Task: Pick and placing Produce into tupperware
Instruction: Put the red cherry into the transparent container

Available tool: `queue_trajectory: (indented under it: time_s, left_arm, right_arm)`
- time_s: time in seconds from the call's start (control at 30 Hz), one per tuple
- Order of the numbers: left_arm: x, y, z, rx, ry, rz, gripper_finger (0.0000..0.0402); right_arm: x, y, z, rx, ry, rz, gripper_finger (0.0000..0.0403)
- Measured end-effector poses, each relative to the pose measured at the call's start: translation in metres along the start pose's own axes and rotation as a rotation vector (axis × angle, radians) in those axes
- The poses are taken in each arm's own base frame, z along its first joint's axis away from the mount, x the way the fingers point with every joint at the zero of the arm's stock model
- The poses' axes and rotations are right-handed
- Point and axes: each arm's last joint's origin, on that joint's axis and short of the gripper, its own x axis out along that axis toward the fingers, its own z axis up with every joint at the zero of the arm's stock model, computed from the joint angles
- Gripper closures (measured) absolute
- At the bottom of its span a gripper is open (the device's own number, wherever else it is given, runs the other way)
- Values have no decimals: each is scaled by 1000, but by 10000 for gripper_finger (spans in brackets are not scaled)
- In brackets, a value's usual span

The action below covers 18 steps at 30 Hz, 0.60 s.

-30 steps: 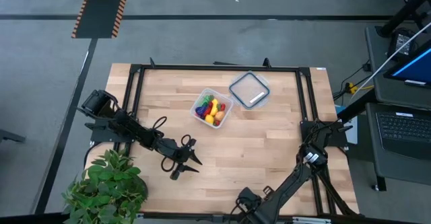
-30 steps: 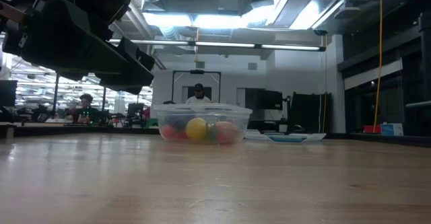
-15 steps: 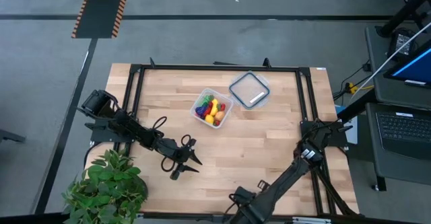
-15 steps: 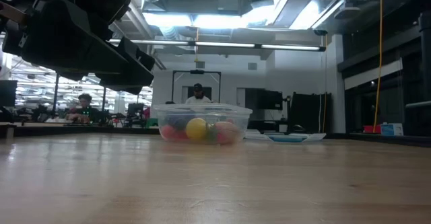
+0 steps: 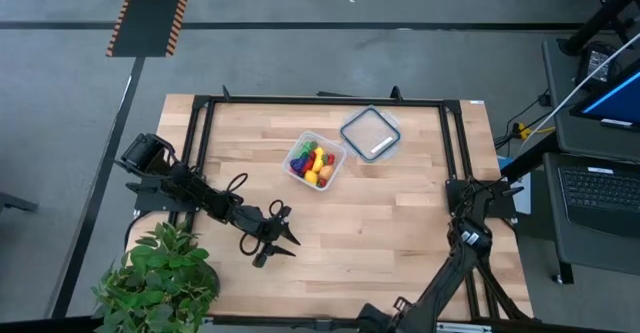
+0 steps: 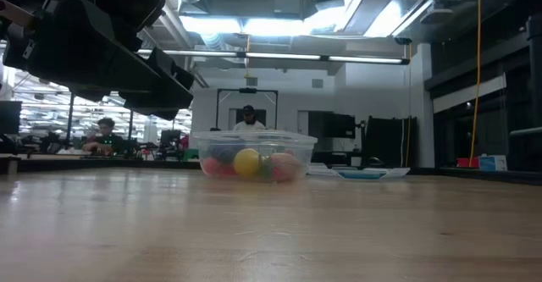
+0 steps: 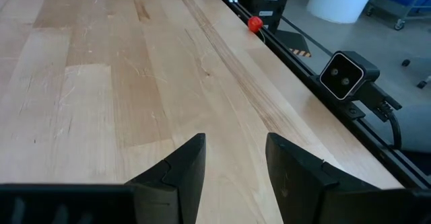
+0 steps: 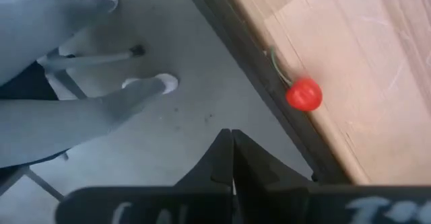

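- Open workshop room with bright ceiling lights behind; pale wood-plank tabletop (image 5: 380, 213) in a black metal frame, grey concrete floor around it.
- tupperware (image 5: 317, 160): clear thin-walled square tub, rounded corners, well ahead of the left end effector (image 5: 282, 235) toward the far side of the tabletop. Produce (image 5: 312, 163) is piled inside, small glossy plastic pieces in red, yellow, purple.
- Flat clear lid (image 5: 370, 133) with bluish rim lies just beyond the tub, apart from it.
- Left end effector sits low over bare wood, fingers (image 7: 185, 173) spread with a gap, pinching nothing.
- Right end effector (image 8: 232, 158) hangs off the near edge over the floor, fingers pressed together, empty.
- One red cherry-like piece (image 8: 304, 94) with a green stem rests on the frame rail just beside the right end effector, not in the tub.
- Risk: round and smooth, it could roll off the rail to the floor if nudged.
- Risk: pressed-together fingers can't take it without spreading first.
- A person's legs (image 8: 74, 109) stand close below that end effector; a swing could hit them.
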Motion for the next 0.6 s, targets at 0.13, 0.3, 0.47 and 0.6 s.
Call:
queue_trajectory:
  time_s: [0.13, 0.3, 0.47, 0.6]
  left_arm:
    - [0, 0, 0, 0, 0, 0, 253]
    - [0, 0, 0, 0, 0, 0, 253]
    - [0, 0, 0, -1, 0, 0, 253]
    - [0, 0, 0, -3, 0, 0, 253]
  right_arm:
    - [17, 1, 2, -26, 17, -34, 401]
    - [38, 2, 1, -36, 40, -76, 402]
    - [41, 1, -6, -34, 70, -89, 402]
    - [41, -1, -9, -34, 64, -115, 403]
